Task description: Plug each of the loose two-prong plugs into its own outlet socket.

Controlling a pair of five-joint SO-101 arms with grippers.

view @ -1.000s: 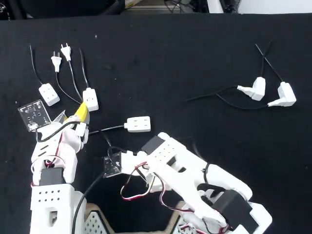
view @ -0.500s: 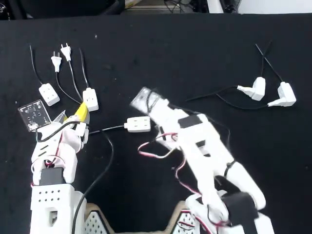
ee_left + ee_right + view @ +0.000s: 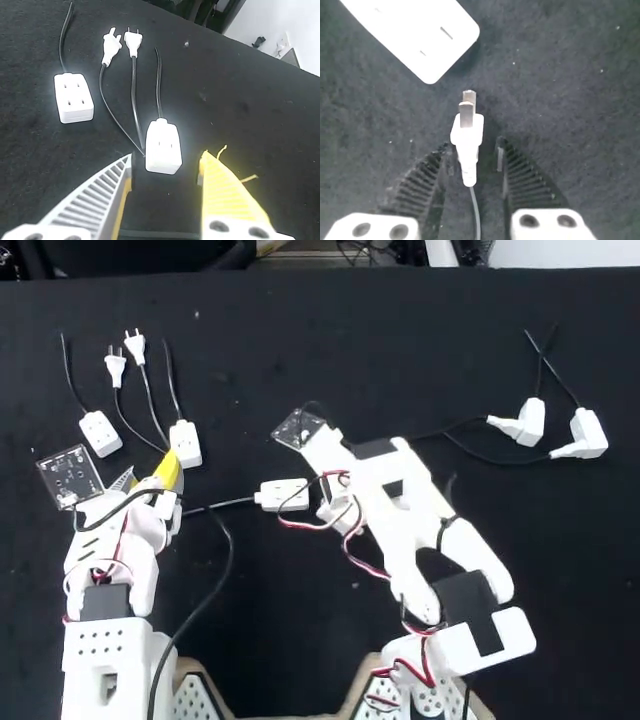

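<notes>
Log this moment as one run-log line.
left pincer: open, near small white plastic outlet block | right pincer: at white flat-prong plug, prongs facing white slotted outlet socket | not plugged in

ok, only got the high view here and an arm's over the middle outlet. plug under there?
Observer: Yes, right wrist view has a two-prong plug at the right pincer, prongs toward the middle outlet, not in.
Operator: lined up?
Observer: No, prong tips sit off its corner, clear of both slots.
Operator: left-side outlets?
Observer: Left wrist view: near block has one pair of holes, far block two pairs, all empty.
</notes>
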